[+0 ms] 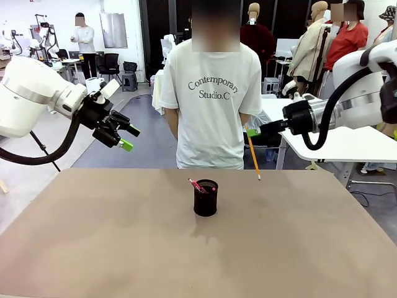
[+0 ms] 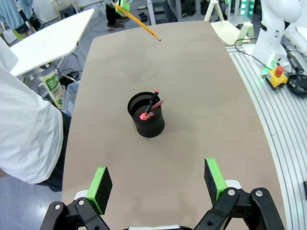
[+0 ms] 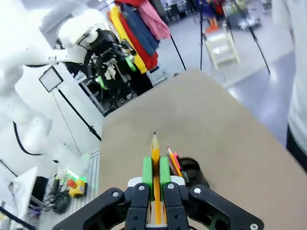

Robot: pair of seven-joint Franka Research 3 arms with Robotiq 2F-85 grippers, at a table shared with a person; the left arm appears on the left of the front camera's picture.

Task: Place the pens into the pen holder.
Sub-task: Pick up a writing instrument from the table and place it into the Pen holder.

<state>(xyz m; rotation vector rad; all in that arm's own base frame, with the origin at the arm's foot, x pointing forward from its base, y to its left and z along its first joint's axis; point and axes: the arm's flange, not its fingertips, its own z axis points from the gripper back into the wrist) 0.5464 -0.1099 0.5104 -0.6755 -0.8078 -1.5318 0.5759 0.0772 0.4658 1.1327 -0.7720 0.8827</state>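
Surface [image 1: 93, 248] carries just the holder [image 1: 205, 198], sitting near the middle, a bit toward the person's side. A few pens [image 1: 197, 185] already stand in it, leaning toward the robot's left, pink-red ends up.

Right claw [image 1: 250, 131] is clenched on the pencil [image 1: 254, 156], gripping its upper end. Pencil hangs almost vertical, dark tip down and tilted slightly to the robot's right, tip well above the surface. Key relation: holder lies down and to the robot's left of the tip, and nearer the person. In the right wrist view the pencil runs straight out between the pads, with the cup just to one side below it. So my read is that the tip needs shifting left and toward the person until it's over the rim, then lowering along the pencil's own axis.

Left claw [image 1: 126, 138] is released, jaws wide, hanging off the surface's left side, well apart from the holder. Right arm is the one in play.
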